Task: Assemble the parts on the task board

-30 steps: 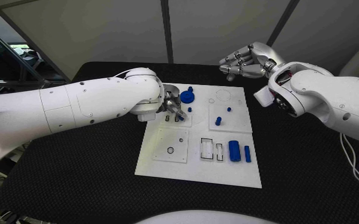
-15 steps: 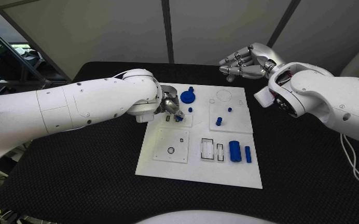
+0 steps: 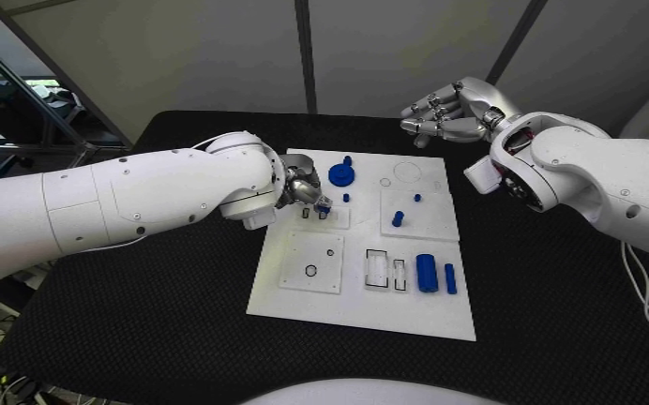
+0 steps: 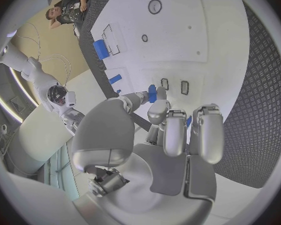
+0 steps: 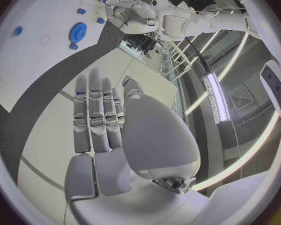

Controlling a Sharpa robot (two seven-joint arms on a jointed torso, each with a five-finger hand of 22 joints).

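Left hand (image 3: 303, 191) low over task board (image 3: 363, 307), upper left part, pinching small blue part (image 4: 152, 93) at fingertips. Right hand (image 3: 446, 116) upper right, off board, fingers apart, holding nothing.

Left hand (image 3: 306, 193) low over the board, fingers pinching a small blue piece, right hand (image 3: 446, 116) raised, fingers loosely curled, holding nothing

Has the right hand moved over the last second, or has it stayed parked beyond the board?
No. The right hand still hovers past the far right corner of the task board, holding nothing; its tiny offset matches the board's own shift in the picture.
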